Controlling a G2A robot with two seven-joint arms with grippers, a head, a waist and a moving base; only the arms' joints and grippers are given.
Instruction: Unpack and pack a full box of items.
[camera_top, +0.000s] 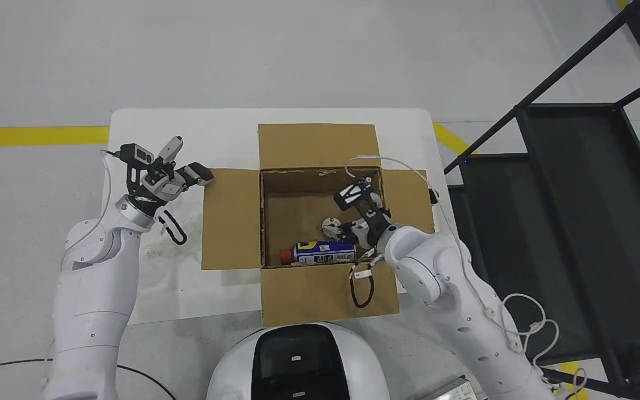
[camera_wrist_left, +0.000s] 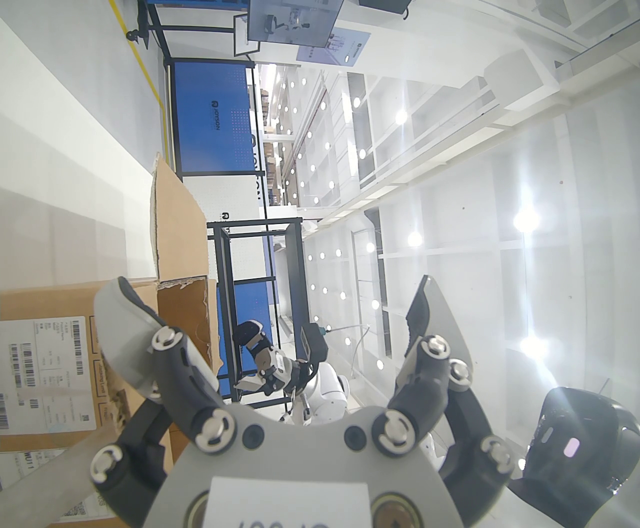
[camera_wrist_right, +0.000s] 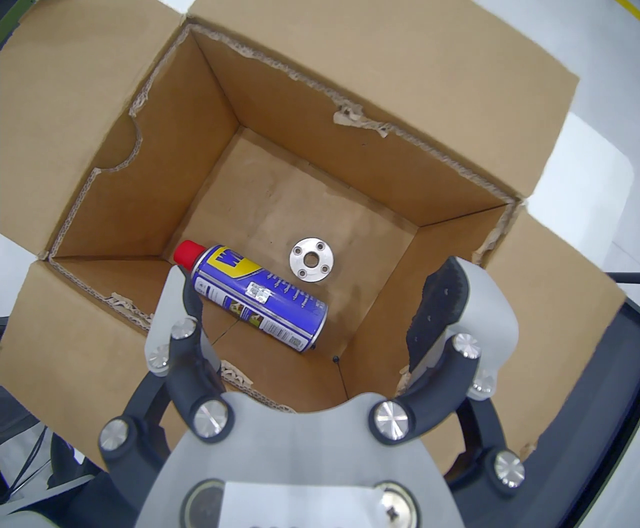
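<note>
An open cardboard box (camera_top: 318, 145) stands mid-table with its flaps spread flat. On its floor lie a blue spray can (camera_top: 322, 253) with a red cap and a round metal flange (camera_top: 331, 226). The right wrist view looks down on the can (camera_wrist_right: 260, 297) and the flange (camera_wrist_right: 311, 260). My right gripper (camera_top: 360, 196) hangs open over the box's right side, above both items and touching neither; its fingers (camera_wrist_right: 172, 305) hold nothing. My left gripper (camera_top: 187, 160) is open and empty over the table left of the box, beside the left flap (camera_wrist_left: 45, 310).
The white table (camera_top: 170, 130) has bare room left of the box and along its far edge. A black metal stair frame (camera_top: 560, 160) stands close to the table's right side. A yellow line (camera_top: 50, 135) marks the floor at the left.
</note>
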